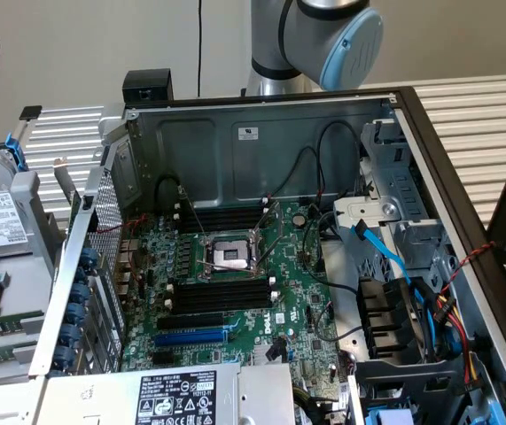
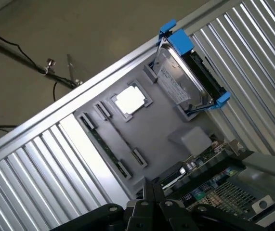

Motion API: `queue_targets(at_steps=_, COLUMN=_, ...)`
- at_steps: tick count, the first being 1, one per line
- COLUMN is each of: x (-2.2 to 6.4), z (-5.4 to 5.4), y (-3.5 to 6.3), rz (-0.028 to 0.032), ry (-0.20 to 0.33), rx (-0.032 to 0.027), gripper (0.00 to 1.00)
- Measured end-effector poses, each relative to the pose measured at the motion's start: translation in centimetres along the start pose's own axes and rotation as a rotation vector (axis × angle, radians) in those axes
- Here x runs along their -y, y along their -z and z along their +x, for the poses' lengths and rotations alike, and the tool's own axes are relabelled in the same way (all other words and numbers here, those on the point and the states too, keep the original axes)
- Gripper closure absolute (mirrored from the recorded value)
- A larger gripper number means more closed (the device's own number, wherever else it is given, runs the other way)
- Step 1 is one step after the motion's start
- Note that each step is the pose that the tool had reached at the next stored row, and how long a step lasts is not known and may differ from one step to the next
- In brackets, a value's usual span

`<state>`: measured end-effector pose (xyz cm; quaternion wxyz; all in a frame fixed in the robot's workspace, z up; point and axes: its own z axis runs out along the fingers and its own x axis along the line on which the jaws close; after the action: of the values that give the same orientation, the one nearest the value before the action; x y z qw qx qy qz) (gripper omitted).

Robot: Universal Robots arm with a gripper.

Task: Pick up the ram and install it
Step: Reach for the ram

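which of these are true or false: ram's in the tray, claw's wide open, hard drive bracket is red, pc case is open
1. The ram lies in the gray tray. True.
2. The claw is wide open. False: it is shut and holds nothing.
3. The hard drive sits in a red bracket. False: the bracket is blue.
4. The computer case is open, with the motherboard exposed. True.
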<state>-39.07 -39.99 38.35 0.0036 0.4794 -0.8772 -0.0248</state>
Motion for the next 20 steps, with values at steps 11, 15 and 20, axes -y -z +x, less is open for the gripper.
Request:
queue_targets(at_steps=11, x=0.0, z=0.0, y=0.0, rz=-0.003, ry=0.201, rx=-0.0103, gripper=0.88)
queue_targets(at_steps=15, x=0.0, z=0.0, y=0.0, rz=-0.0039, ry=0.273, rx=-0.0144, gripper=0.88)
queue_targets(at_steps=20, x=-0.01, z=0.0, y=0.0, rz=-0.0048, ry=0.365, rx=-0.02, gripper=0.88)
